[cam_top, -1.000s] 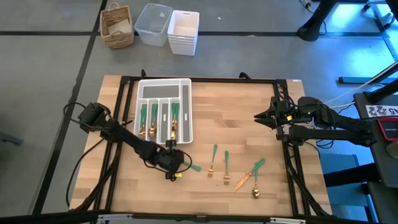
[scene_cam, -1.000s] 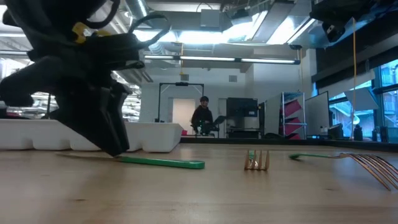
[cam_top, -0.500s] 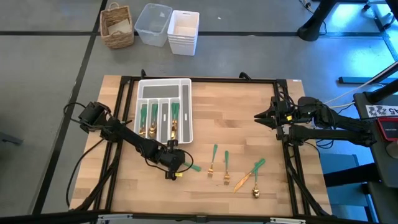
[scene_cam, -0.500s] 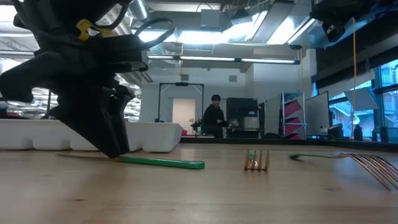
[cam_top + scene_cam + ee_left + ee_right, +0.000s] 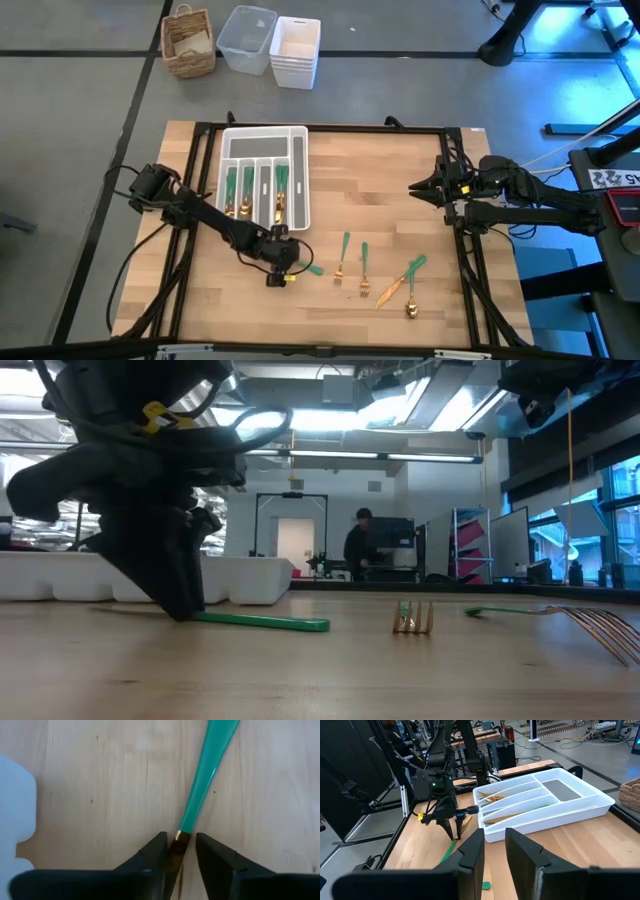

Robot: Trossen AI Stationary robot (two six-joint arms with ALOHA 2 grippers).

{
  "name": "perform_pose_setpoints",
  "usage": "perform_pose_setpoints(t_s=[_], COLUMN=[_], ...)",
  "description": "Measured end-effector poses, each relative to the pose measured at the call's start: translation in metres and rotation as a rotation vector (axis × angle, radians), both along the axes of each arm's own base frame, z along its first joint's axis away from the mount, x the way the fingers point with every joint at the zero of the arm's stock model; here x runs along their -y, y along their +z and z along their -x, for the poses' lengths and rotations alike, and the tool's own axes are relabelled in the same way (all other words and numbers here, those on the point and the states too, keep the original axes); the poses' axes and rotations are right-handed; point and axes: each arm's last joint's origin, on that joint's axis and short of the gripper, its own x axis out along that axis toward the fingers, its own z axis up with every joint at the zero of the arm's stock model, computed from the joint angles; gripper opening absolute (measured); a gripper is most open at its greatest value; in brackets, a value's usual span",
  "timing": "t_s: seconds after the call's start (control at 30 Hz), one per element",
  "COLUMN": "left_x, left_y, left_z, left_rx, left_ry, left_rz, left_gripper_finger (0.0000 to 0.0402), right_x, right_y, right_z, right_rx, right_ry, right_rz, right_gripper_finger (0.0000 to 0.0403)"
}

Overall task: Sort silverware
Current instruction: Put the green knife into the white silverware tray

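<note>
Left tool (image 5: 178, 851) down at table (image 5: 400, 170), fingers narrowed since a second ago, now closing around gold neck of green-handled utensil (image 5: 202, 775), which lies flat on wood just beside white tray (image 5: 300, 200). Utensil unmoved. Right tool (image 5: 420, 186) waits at table's right edge, fingers narrowly apart, empty. Other silverware (image 5: 385, 280) lies loose mid-table.

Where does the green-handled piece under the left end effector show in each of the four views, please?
High view: green-handled piece, lower centre, beside the left end effector.
Low view: flat on the table, left of centre.
Left wrist view: running up from between the fingers.
Right wrist view: lower left.
Shared landmark: white tray.
</note>
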Motion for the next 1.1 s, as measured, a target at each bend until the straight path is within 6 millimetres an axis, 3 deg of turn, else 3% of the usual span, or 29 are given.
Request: perform_pose_setpoints(t_s=[0.23, 1.1], left_x=[-0.002, 0.002], left_y=[0.003, 0.009], left_z=[-0.004, -0.016], left_rx=[-0.002, 0.115], left_ry=[0.024, 0.226], left_rz=[0.03, 0.201], left_gripper_finger=[0.0016, 0.0022], right_x=[0.0, 0.0], right_y=[0.0, 0.0], right_z=[0.0, 0.0], right_rx=[0.0, -0.001], right_ry=[0.0, 0.0], right_rz=[0.0, 0.0], right_gripper_finger=[0.0081, 0.0081])
